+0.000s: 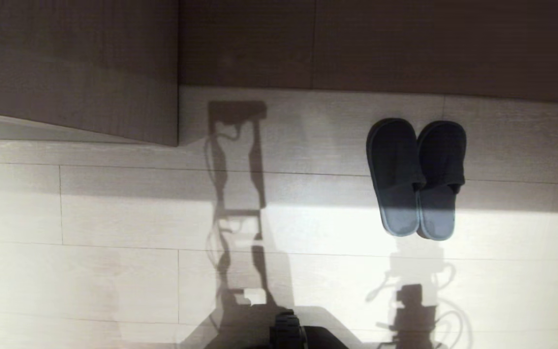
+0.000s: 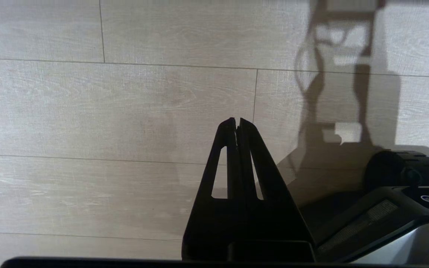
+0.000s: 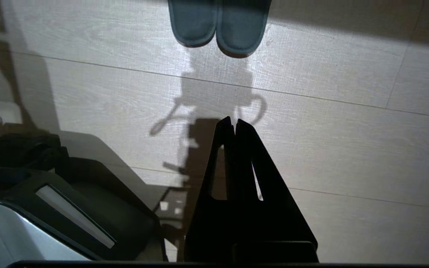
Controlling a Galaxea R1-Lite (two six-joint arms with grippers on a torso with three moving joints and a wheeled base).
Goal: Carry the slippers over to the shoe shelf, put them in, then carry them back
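Pale wood-grain flooring (image 1: 114, 218) is being crossed by a band of strong light, and dark brown panelling (image 1: 380, 43) is running along the far side. The slippers (image 1: 415, 179) are lying side by side on the floor to the right, touching along their inner edges, toes pointing to the far panelling and heels to the robot. They are being shown as a flat, backless, slate blue-grey pair with dark toe bands, a lighter rim and a textured insole; the toes are lying in shade and the heels in light.

No shelf opening is being shown plainly in these views. The task is judged to be at or near one of its ends, with nothing being carried. The left claw (image 2: 237, 121) is being held over bare floor, its fingers pressed together and empty. The right claw (image 3: 233, 121) is being pointed at the floor just short of the heels, likewise closed on nothing.

If a pickup is next, the right claw would need to be widened, brought forward over the heels, and lowered onto both rims together.
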